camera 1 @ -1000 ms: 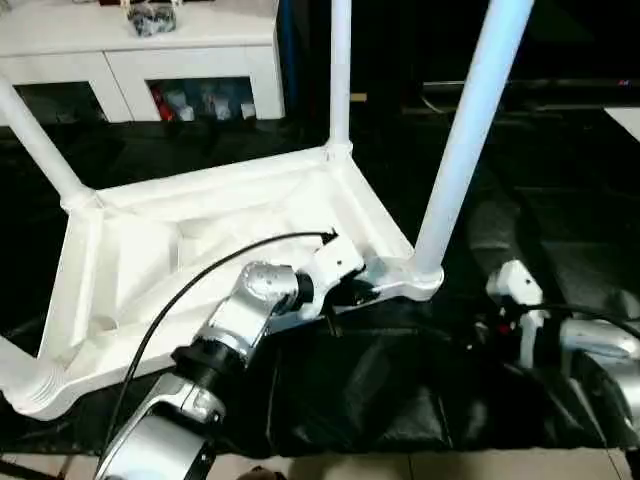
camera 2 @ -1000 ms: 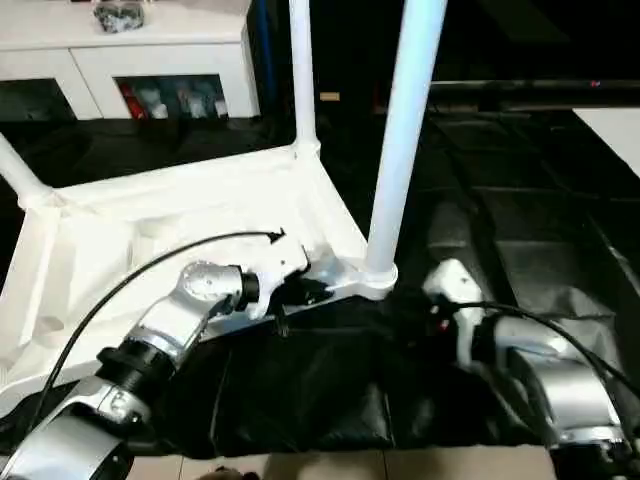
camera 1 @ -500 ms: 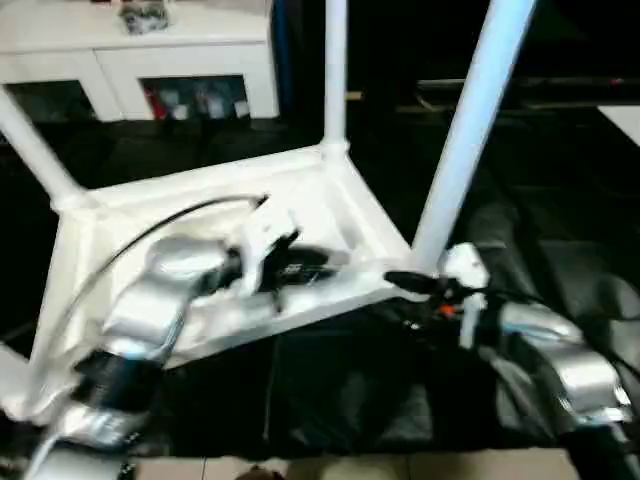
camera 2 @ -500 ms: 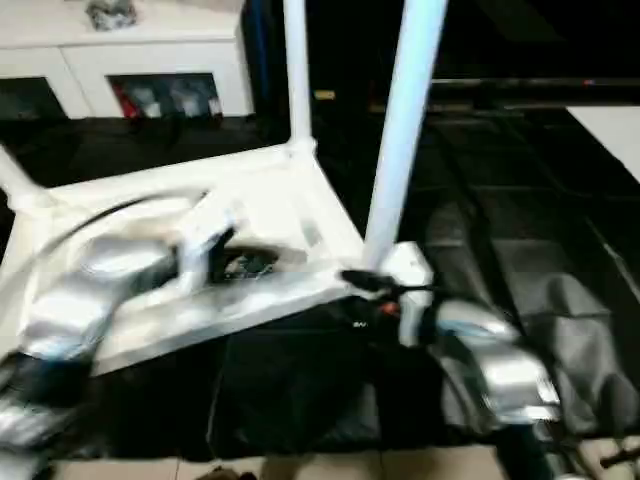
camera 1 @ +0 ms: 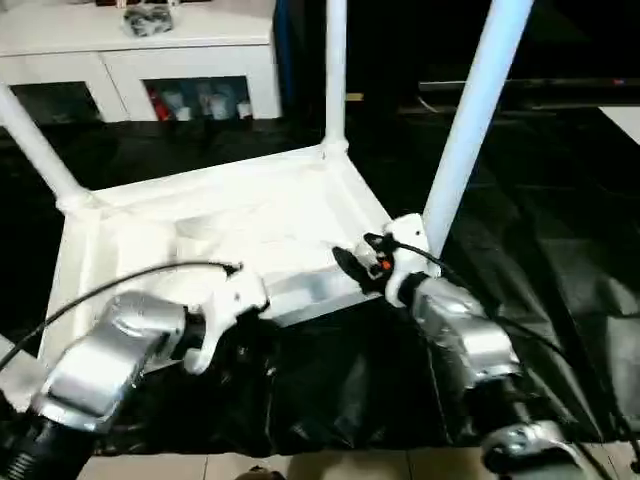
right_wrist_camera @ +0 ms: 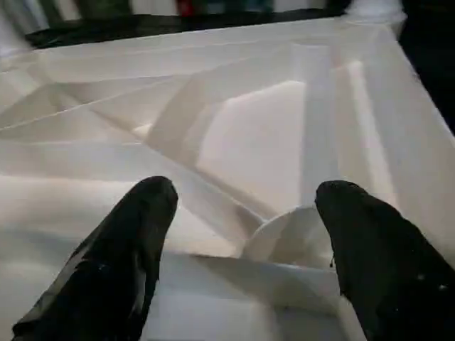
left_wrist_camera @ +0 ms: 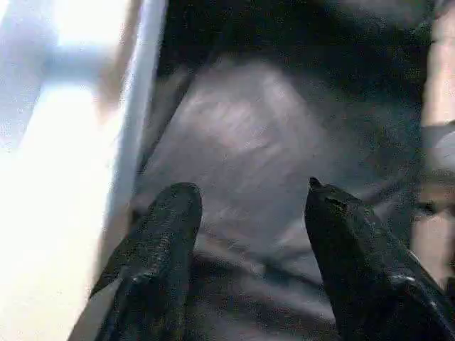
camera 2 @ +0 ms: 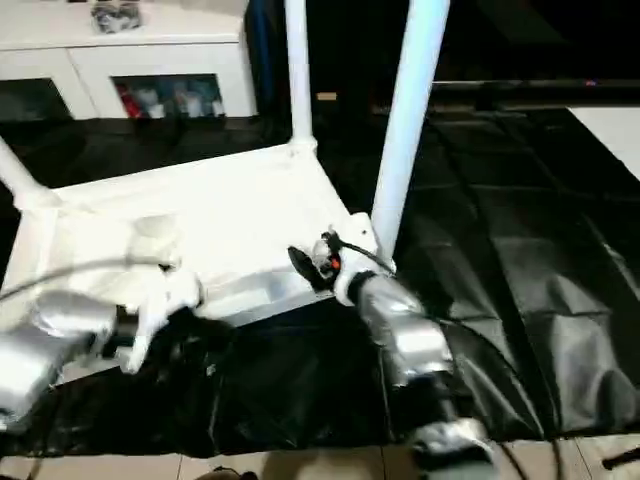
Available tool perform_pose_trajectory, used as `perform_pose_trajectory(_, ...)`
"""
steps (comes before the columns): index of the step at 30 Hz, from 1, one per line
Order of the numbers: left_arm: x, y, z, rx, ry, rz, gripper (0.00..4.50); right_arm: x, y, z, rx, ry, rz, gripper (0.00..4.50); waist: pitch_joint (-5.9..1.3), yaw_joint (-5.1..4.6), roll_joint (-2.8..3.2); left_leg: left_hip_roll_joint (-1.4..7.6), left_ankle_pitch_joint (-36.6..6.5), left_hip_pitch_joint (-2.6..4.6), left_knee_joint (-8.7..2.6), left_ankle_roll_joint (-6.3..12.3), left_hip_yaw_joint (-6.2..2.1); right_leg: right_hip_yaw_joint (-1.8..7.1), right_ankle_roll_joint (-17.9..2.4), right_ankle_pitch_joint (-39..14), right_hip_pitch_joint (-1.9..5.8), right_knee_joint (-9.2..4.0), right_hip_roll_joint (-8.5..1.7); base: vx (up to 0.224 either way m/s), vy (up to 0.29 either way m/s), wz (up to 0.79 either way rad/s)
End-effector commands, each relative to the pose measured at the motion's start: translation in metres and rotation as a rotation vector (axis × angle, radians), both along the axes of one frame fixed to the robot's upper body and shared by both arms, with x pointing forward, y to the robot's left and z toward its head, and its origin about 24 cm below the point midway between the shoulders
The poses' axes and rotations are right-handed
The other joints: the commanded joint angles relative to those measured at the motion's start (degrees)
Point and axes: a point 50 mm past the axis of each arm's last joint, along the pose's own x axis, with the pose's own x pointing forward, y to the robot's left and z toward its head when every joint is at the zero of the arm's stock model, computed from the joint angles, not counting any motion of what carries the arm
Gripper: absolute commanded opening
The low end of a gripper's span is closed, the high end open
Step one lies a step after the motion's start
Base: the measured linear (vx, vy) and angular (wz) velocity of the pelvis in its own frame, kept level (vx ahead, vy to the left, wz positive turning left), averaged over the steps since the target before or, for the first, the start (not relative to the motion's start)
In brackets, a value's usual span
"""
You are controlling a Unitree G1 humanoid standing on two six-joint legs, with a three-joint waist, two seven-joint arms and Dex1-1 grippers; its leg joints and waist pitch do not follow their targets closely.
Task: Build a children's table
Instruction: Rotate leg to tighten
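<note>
The children's table (camera 1: 250,210) lies upside down on a black cloth, its white legs pointing up. One leg (camera 1: 475,120) stands in the near right corner socket, another (camera 1: 335,70) at the far corner, a third (camera 1: 35,150) at the left. My right gripper (camera 1: 352,265) is open at the near right corner; in its wrist view the fingers (right_wrist_camera: 128,241) straddle a round socket (right_wrist_camera: 295,238) on the ribbed underside. My left gripper (left_wrist_camera: 249,199) is open and holds nothing. It hangs over the cloth just off the table's near rim (left_wrist_camera: 135,142).
The black cloth (camera 1: 560,300) covers the floor around the table. A white cabinet (camera 1: 140,50) with shelf openings stands behind at the left, a dark object (camera 1: 150,18) on top. A strip of light floor (camera 1: 350,468) runs along the near edge.
My left gripper has opened, let go of the table's near rim and pulled back to the near left. My right arm has swung in from the right to the near right corner.
</note>
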Motion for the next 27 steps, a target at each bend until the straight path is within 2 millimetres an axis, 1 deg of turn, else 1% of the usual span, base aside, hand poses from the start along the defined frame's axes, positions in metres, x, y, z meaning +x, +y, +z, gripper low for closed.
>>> perform_pose_trajectory(1, 0.007, 0.005, -0.005, 0.05, -0.038, 0.055, 3.06, 0.008, -0.009, 0.004, -0.001, -0.02, -0.099, 3.58, -3.58, -0.36, 0.82, 2.57, -19.6, 1.81, -4.79, -3.65, -1.82, 2.41, -10.6, -14.0, 1.69, -3.28, -2.8, 0.0, 0.0, 0.0)
perform_pose_trajectory(2, 0.009, 0.006, -0.006, 0.061, -0.043, 0.062, 3.13, 0.009, -0.011, 0.004, 0.007, -0.014, -0.125, 3.58, -3.57, -0.36, 1.02, 2.57, -19.7, 1.85, -4.8, -3.78, -1.82, 2.4, -10.7, -13.9, 1.65, -3.27, -2.79, 0.0, 0.0, 0.0)
perform_pose_trajectory(3, 0.009, 0.007, -0.007, 0.067, -0.043, 0.064, 3.24, 0.01, -0.012, 0.004, 0.011, -0.01, -0.138, 3.58, -3.63, -0.28, 1.0, 2.57, -19.9, 2.01, -4.77, -3.9, -1.75, 2.4, -11.0, -13.6, 1.59, -3.22, -2.74, 0.0, 0.0, 0.0)
perform_pose_trajectory(4, 0.009, 0.008, -0.008, 0.088, -0.038, 0.056, 3.35, 0.011, -0.015, 0.003, 0.003, -0.004, -0.174, 3.58, -3.6, -0.19, 1.41, 2.56, -20.1, 2.08, -4.71, -3.95, -1.75, 2.45, -11.2, -13.3, 1.51, -3.21, -2.74, 0.0, 0.0, 0.0)
perform_pose_trajectory(5, 0.009, 0.008, -0.008, 0.088, -0.038, 0.056, 3.4, 0.011, -0.015, 0.003, 0.003, -0.004, -0.174, 3.58, -3.59, -0.22, 1.26, 2.54, -20.1, 2.08, -4.73, -3.96, -1.72, 2.43, -11.2, -13.2, 1.52, -3.25, -2.69, 0.0, 0.0, 0.0)
perform_pose_trajectory(6, 0.008, 0.011, -0.008, 0.115, -0.039, 0.057, 3.45, 0.014, -0.023, 0.001, -0.023, 0.004, -0.233, 3.58, -3.59, -0.2, 1.31, 2.53, -19.8, 1.95, -4.73, -3.97, -1.75, 2.41, -11.2, -12.8, 1.64, -3.15, -2.73, 0.0, 0.0, 0.0)
perform_pose_trajectory(7, 0.008, 0.012, -0.008, 0.13, -0.048, 0.065, 3.66, 0.015, -0.03, -0.001, -0.037, 0.01, -0.282, 3.58, -3.63, -0.16, 1.32, 2.48, -19.8, 1.98, -4.68, -4.01, -1.7, 2.4, -11.3, -12.9, 1.59, -3.06, -2.75, 0.0, 0.0, 0.0)
perform_pose_trajectory(8, 0.008, 0.012, -0.008, 0.132, -0.05, 0.066, 3.66, 0.015, -0.031, -0.001, -0.039, 0.011, -0.29, 3.58, -3.57, -0.19, 1.26, 2.46, -19.7, 1.99, -4.67, -4.02, -1.67, 2.43, -11.3, -13.1, 1.57, -3.09, -2.73, 0.0, 0.0, 0.0)
perform_pose_trajectory(9, 0.008, 0.012, -0.008, 0.137, -0.059, 0.071, 3.74, 0.016, -0.035, -0.002, -0.046, 0.011, -0.308, 3.58, -3.55, -0.01, 1.36, 2.46, -19.8, 2.12, -4.6, -4.04, -1.59, 2.47, -11.1, -13.6, 1.49, -3.21, -2.74, 0.0, 0.0, 0.0)
perform_pose_trajectory(11, 0.009, 0.014, -0.008, 0.146, -0.085, 0.087, 3.83, 0.018, -0.043, -0.003, -0.059, 0.015, -0.351, 3.58, -3.54, 0.06, 1.3, 2.45, -19.8, 1.97, -4.64, -3.94, -1.66, 2.46, -10.7, -14.4, 1.66, -3.23, -2.77, 0.0, 0.0, 0.0)
perform_pose_trajectory(12, 0.01, 0.014, -0.008, 0.147, -0.102, 0.099, 3.94, 0.019, -0.049, -0.003, -0.068, 0.016, -0.371, 3.58, -3.59, 0.09, 1.27, 2.45, -20.0, 2.0, -4.61, -3.97, -1.68, 2.43, -10.5, -14.9, 1.64, -3.26, -2.81, 0.0, 0.0, 0.0)
perform_pose_trajectory(13, 0.01, 0.014, -0.008, 0.147, -0.112, 0.105, 4.18, 0.019, -0.052, -0.003, -0.073, 0.017, -0.383, 3.58, -3.59, 0.15, 1.22, 2.43, -20.2, 2.05, -4.53, -3.93, -1.66, 2.45, -10.4, -15.3, 1.61, -3.36, -2.82, 0.0, 0.0, 0.0)
perform_pose_trajectory(14, 0.01, 0.014, -0.008, 0.145, -0.117, 0.108, 4.23, 0.02, -0.056, -0.003, -0.083, 0.014, -0.392, 3.58, -3.55, 0.17, 1.21, 2.41, -20.2, 2.03, -4.52, -3.87, -1.64, 2.48, -10.3, -15.5, 1.55, -3.37, -2.82, 0.0, 0.0, 0.0)
perform_pose_trajectory(15, 0.01, 0.014, -0.007, 0.14, -0.13, 0.115, 4.28, 0.021, -0.065, -0.001, -0.105, 0.004, -0.416, 3.58, -3.71, 0.29, 1.07, 2.41, -19.9, 2.02, -4.44, -3.7, -1.66, 2.46, -10.3, -15.9, 1.65, -3.32, -2.87, 0.0, 0.0, 0.0)
perform_pose_trajectory(16, 0.01, 0.014, -0.007, 0.137, -0.138, 0.121, 4.28, 0.022, -0.07, -0.001, -0.112, 0.0, -0.43, 3.58, -3.69, 0.28, 1.09, 2.41, -19.8, 1.98, -4.43, -3.66, -1.65, 2.45, -10.3, -16.0, 1.61, -3.33, -2.86, 0.0, 0.0, 0.0)
perform_pose_trajectory(17, 0.01, 0.014, -0.007, 0.133, -0.146, 0.127, 4.39, 0.024, -0.076, 0.001, -0.113, -0.004, -0.446, 3.58, -3.65, 0.33, 1.08, 2.39, -20.2, 2.09, -4.35, -3.67, -1.57, 2.45, -10.4, -16.4, 1.46, -3.42, -2.77, 0.0, 0.0, 0.0)
perform_pose_trajectory(18, 0.01, 0.014, -0.007, 0.132, -0.153, 0.131, 4.46, 0.024, -0.08, 0.002, -0.112, -0.007, -0.457, 3.58, -3.64, 0.39, 0.94, 2.38, -20.4, 2.09, -4.27, -3.57, -1.54, 2.48, -10.3, -17.0, 1.47, -3.45, -2.81, 0.0, 0.0, 0.0)
perform_pose_trajectory(20, 0.011, 0.014, -0.006, 0.123, -0.172, 0.146, 4.46, 0.026, -0.094, 0.006, -0.118, -0.015, -0.492, 3.58, -3.72, 0.49, 0.82, 2.35, -19.9, 2.03, -4.22, -3.3, -1.53, 2.46, -10.2, -17.3, 1.54, -3.45, -2.8, 0.0, 0.0, 0.0)
perform_pose_trajectory(21, 0.011, 0.013, -0.006, 0.122, -0.178, 0.147, 4.46, 0.027, -0.099, 0.007, -0.123, -0.019, -0.505, 3.58, -3.78, 0.52, 0.79, 2.38, -19.5, 1.8, -4.2, -3.15, -1.6, 2.41, -10.1, -17.4, 1.72, -3.4, -2.88, 0.0, 0.0, 0.0)
perform_pose_trajectory(22, 0.011, 0.013, -0.006, 0.117, -0.188, 0.151, 4.46, 0.028, -0.108, 0.009, -0.13, -0.025, -0.527, 3.58, -3.83, 0.52, 0.69, 2.31, -19.4, 1.83, -4.11, -2.88, -1.54, 2.38, -9.9, -17.8, 1.68, -3.46, -2.82, 0.0, 0.0, 0.0)
perform_pose_trajectory(24, 0.011, 0.013, -0.006, 0.11, -0.192, 0.16, 4.46, 0.028, -0.113, 0.011, -0.131, -0.028, -0.54, 3.58, -3.87, 0.57, 0.66, 2.29, -18.8, 1.76, -4.07, -2.68, -1.55, 2.35, -9.9, -17.7, 1.76, -3.44, -2.83, 0.0, 0.0, 0.0)
perform_pose_trajectory(25, 0.011, 0.013, -0.006, 0.102, -0.2, 0.172, 4.46, 0.029, -0.124, 0.014, -0.136, -0.035, -0.572, 3.58, -4.01, 0.55, 0.52, 2.25, -18.0, 1.62, -3.94, -2.26, -1.53, 2.32, -10.2, -17.3, 1.87, -3.4, -2.9, 0.0, 0.0, 0.0)
perform_pose_trajectory(26, 0.011, 0.013, -0.006, 0.1, -0.201, 0.176, 4.46, 0.029, -0.128, 0.015, -0.137, -0.037, -0.582, 3.58, -4.05, 0.53, 0.42, 2.24, -17.5, 1.54, -3.88, -2.13, -1.53, 2.3, -10.3, -16.9, 1.96, -3.34, -2.91, 0.0, 0.0, 0.0)
perform_pose_trajectory(27, 0.011, 0.013, -0.006, 0.098, -0.206, 0.182, 4.46, 0.028, -0.135, 0.016, -0.139, -0.04, -0.602, 3.58, -4.19, 0.62, 0.41, 2.26, -16.5, 1.62, -3.74, -1.77, -1.45, 2.27, -10.6, -15.9, 1.97, -3.26, -2.83, 0.0, 0.0, 0.0)
